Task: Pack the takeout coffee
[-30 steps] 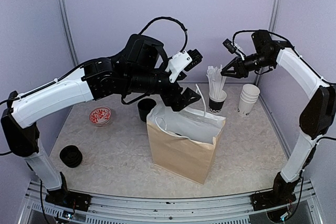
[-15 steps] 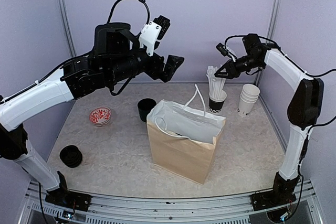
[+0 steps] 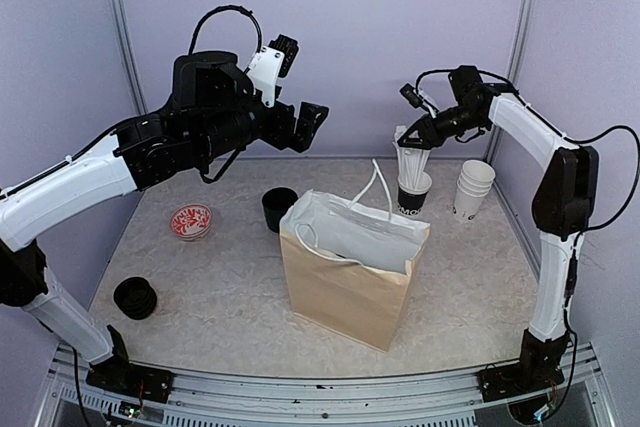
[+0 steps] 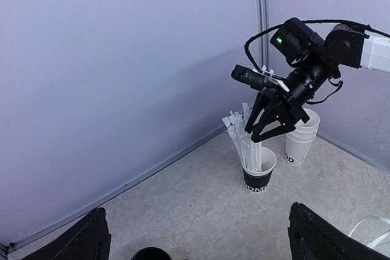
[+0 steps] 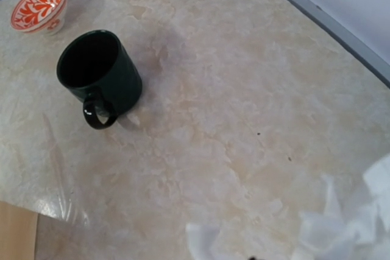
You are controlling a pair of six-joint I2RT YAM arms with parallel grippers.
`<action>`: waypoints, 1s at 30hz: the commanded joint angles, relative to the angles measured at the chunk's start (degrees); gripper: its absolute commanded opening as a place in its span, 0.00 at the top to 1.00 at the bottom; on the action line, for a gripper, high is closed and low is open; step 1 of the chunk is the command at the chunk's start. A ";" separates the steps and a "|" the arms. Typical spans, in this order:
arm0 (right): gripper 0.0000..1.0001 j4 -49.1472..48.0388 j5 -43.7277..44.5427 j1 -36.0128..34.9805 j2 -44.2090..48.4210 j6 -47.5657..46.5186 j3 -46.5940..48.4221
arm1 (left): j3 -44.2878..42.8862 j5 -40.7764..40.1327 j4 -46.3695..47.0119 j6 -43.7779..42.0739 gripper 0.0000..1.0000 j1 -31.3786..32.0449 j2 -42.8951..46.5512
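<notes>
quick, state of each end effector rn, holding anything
left end effector: open wide, empty
right end effector: partly open over the wrapped straws, no grip on them that shows

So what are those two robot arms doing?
The right gripper hangs with jaws apart at the tops of the wrapped straws standing in a cup. The left gripper is wide open and empty, high above the table, away from the open paper bag. What's inside the bag can't be seen.

bag: tan | mug — dark green | bowl — red-white floral
</notes>
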State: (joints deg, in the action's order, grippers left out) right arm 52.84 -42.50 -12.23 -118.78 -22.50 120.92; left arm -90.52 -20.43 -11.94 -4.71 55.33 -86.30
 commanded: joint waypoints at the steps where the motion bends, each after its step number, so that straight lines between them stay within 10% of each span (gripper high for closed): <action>1: 0.66 -0.28 0.05 -0.78 -2.24 1.92 2.78 | 0.48 -0.49 1.34 1.12 0.01 0.02 1.40; 17: 1.00 -1.17 -2.37 -0.87 3.25 3.33 0.11 | 0.78 -0.61 1.00 0.55 0.01 -0.05 0.79; 30: 1.00 0.65 -12.53 -1.43 20.07 2.04 -0.09 | -2.15 -6.07 -0.76 -0.96 0.01 -0.73 0.78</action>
State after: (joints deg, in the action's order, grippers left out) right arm 52.64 -48.93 -12.80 -106.74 -19.86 121.08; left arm -90.26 -23.68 -12.25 -4.78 55.24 -86.26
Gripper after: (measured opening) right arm 0.005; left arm 0.989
